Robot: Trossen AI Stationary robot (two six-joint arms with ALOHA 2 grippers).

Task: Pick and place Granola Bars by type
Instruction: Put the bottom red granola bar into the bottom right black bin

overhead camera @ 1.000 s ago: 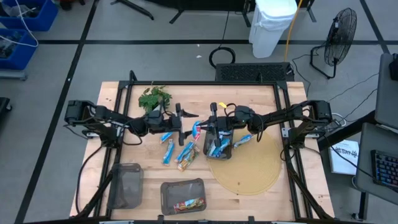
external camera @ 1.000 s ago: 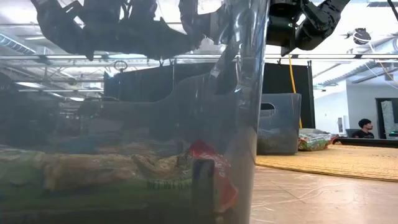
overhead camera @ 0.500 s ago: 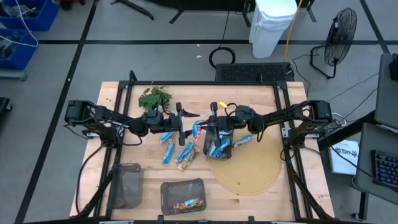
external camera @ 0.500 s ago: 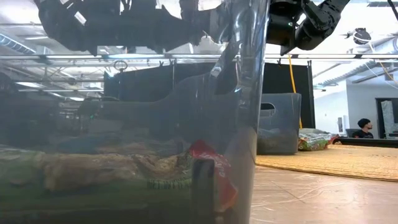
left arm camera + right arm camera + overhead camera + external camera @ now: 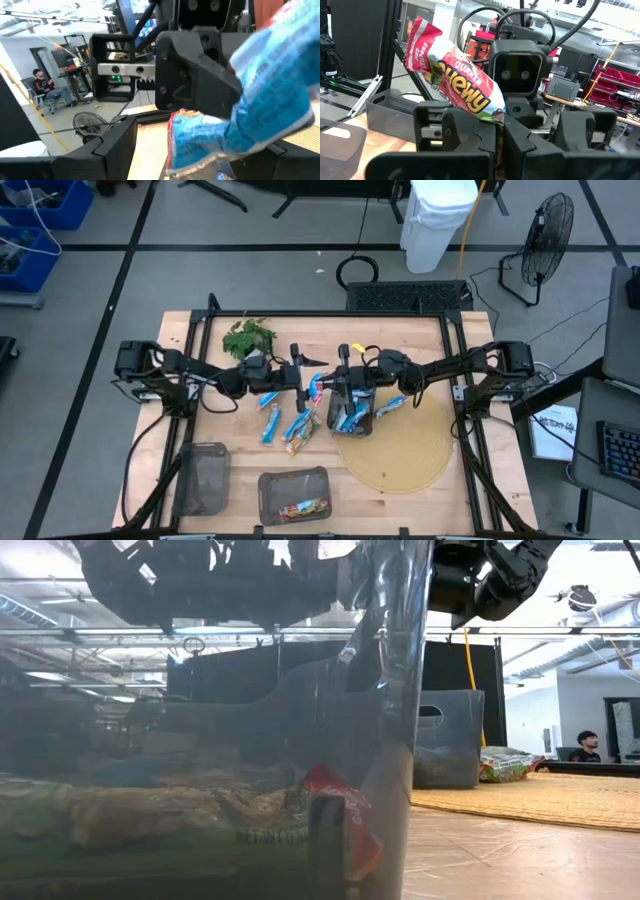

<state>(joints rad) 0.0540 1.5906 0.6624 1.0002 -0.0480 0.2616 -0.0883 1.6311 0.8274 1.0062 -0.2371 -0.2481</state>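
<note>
My right gripper (image 5: 336,383) is over the middle of the table, shut on a granola bar (image 5: 316,386) that stands up from its fingers. In the right wrist view this bar (image 5: 455,80) shows a red "Chewy" face. My left gripper (image 5: 304,375) faces it from the table's left, open. Its fingers (image 5: 117,147) stand on either side of a blue and white wrapper (image 5: 270,85). Whether that is the same bar's other face or a second bar, I cannot tell. Loose blue bars (image 5: 270,428) lie flat on the table. My right gripper pinches the red bar by its lower end (image 5: 492,114) between its two shut fingers, which come level from the table's right. The bar is lifted clear and stands up out of the hold, tilted. Whether my left gripper touches the wrapper, I cannot tell.
A dark tray (image 5: 352,420) holding blue bars sits on a round woven mat (image 5: 400,450), just near of the grippers. Two more trays (image 5: 205,478) (image 5: 293,495) stand by the near edge. A green sprig (image 5: 248,337) lies far left. A tray wall (image 5: 200,790) fills the low view.
My left gripper has moved toward the table's right, closing in on my right gripper and the bar it holds. The bar and my right gripper have stayed where they were.
</note>
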